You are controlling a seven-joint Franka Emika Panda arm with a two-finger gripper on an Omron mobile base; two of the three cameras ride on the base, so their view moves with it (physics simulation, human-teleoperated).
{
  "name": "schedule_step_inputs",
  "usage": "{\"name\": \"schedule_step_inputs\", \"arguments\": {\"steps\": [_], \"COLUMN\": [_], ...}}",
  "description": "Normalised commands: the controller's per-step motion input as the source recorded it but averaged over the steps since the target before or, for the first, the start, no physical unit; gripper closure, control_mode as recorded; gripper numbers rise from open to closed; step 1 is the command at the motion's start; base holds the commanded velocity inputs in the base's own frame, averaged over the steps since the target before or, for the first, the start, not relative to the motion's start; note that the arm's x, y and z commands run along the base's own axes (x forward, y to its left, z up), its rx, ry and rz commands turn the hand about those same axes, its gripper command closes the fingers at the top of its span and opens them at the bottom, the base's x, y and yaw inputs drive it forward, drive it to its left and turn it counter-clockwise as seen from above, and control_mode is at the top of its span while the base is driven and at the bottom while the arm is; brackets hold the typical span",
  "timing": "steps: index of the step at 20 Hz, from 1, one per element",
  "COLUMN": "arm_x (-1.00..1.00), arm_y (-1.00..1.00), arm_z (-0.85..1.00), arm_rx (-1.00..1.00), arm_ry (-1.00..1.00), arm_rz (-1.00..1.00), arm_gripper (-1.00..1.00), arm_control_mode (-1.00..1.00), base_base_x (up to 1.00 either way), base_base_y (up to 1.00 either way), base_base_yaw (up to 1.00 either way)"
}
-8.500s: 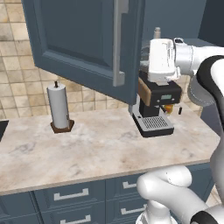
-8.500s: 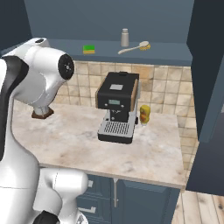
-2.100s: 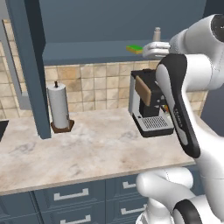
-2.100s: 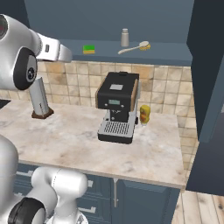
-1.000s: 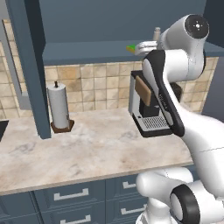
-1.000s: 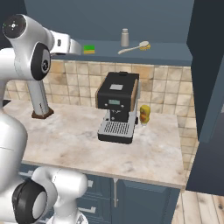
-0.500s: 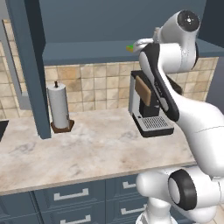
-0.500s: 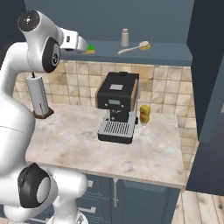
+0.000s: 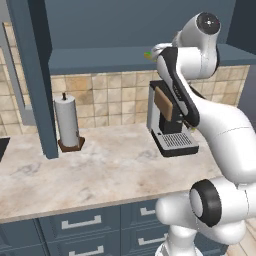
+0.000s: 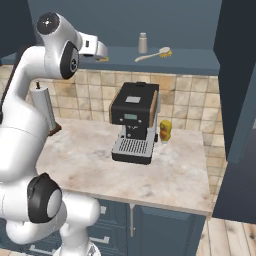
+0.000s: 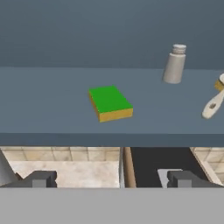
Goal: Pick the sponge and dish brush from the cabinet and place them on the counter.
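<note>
The tool [image 11: 111, 178] is spread wide and empty; the sponge [image 11: 110, 103] lies just ahead, the dish brush [image 11: 213, 103] further right

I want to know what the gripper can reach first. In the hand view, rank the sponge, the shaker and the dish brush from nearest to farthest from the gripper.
From the open gripper:
1. sponge, straight ahead on the cabinet shelf.
2. shaker, farther back, to the right.
3. dish brush, at the right edge; close to the shaker's distance, so this order is uncertain.
</note>
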Motion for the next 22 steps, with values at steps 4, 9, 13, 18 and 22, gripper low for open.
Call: {"name": "schedule_step_inputs", "arguments": {"steps": [4, 9, 13, 18, 22], "arm_x": [0.27, 0.31, 0.29, 0.28, 0.24], "arm_y": [0.00, -0.01, -0.08, -0.08, -0.01], "arm_z": [-0.11, -0.07, -0.01, 0.00, 0.00], "arm_rx": [0.00, 0.00, -0.02, -0.05, -0.02], "arm_ry": [0.00, 0.00, 0.02, 0.03, 0.01], "arm_rz": [0.03, 0.03, 0.02, 0.01, 0.00], "arm_gripper": [-1.00, -1.00, -1.00, -1.00, -1.00], "arm_control_mode": [-1.00, -1.00, -1.00, -1.00, -1.00], "base_base_x": [0.00, 0.00, 0.00, 0.00, 0.00], "base_base_y": [0.00, 0.00, 0.00, 0.00, 0.00], "base_base_yaw": [0.00, 0.00, 0.00, 0.00, 0.00]}}
